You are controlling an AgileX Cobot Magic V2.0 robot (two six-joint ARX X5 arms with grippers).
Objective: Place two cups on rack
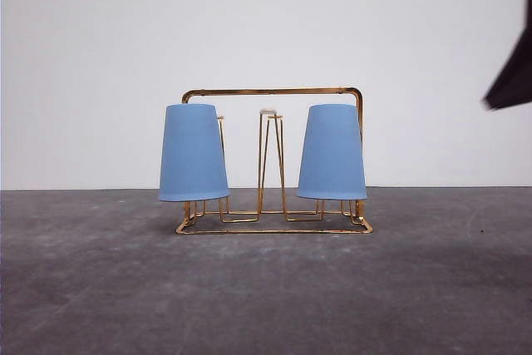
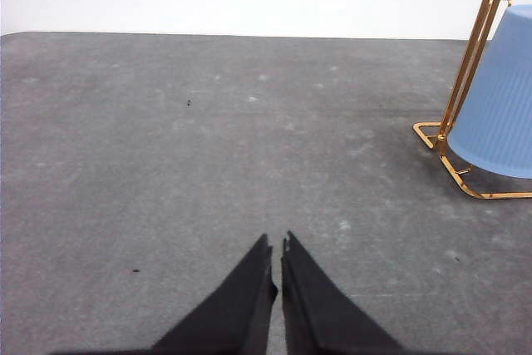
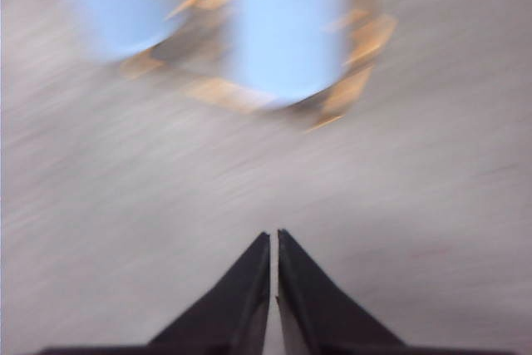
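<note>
Two blue cups, one on the left (image 1: 193,153) and one on the right (image 1: 332,152), sit upside down on one gold wire rack (image 1: 274,91). One bare prong (image 1: 270,160) stands between them. All rest on one grey tabletop (image 1: 266,288).

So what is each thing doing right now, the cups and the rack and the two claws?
Left cup: upside down on the rack.
Right cup: upside down on the rack.
Rack: upright on the table, middle prong bare.
Left gripper: shut, holding nothing.
Right gripper: shut, holding nothing.
</note>
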